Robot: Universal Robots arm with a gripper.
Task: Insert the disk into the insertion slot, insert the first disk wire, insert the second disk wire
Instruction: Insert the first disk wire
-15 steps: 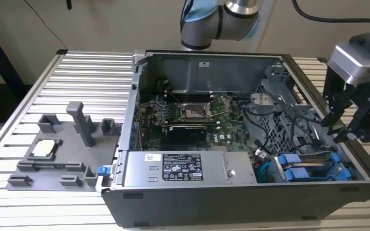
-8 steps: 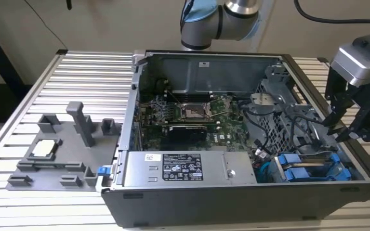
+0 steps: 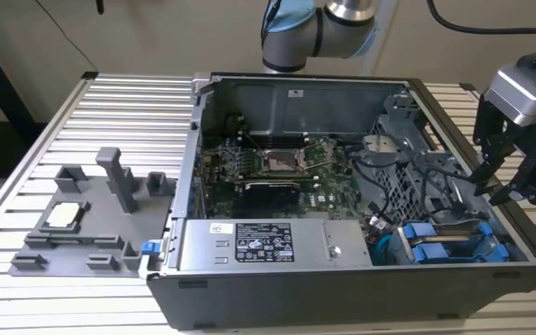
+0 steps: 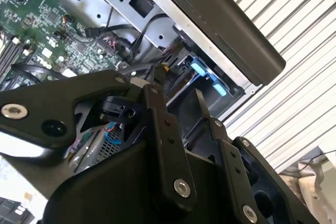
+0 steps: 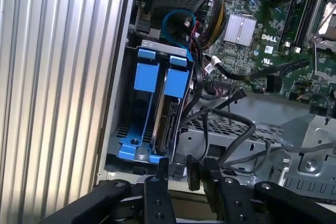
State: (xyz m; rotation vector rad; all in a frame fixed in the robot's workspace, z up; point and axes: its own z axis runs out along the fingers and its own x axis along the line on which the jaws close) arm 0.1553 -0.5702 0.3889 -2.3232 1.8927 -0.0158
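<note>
The hand point(image 3: 494, 194) hangs over the case point(image 3: 343, 296) at the corner nearest the exterior view's right, just above the side wall. Its fingers point(image 5: 157, 192) are spread and pinch nothing. In the first wrist view a small dark piece shows in the gap between them; I cannot tell if it is a plug or part of the hand.

Just below and beyond the fingertips is the slot point(image 5: 113, 140). The disk point(image 5: 169, 124) stands in it on edge in its blue carrier, with a second blue carrier beside it. Going by this, the disk step looks done and the work stands at the wires.

Loose black wires point(image 5: 252, 129) loop over the grey metal just past the slot, close to the disk's end. None looks plugged into it, though that end is partly hidden.

Taking a wire calls for a steep, narrow reach. The case wall sits on one side, the carrier's raised blue tabs on the other, and the wires cross one another.

Open room lies upward and outward over the ribbed tabletop point(image 3: 128, 112). Inward, the board point(image 5: 262, 35) is crowded with parts and cables. Farther off, the silver box point(image 3: 249, 244) closes the near side of the case.
</note>
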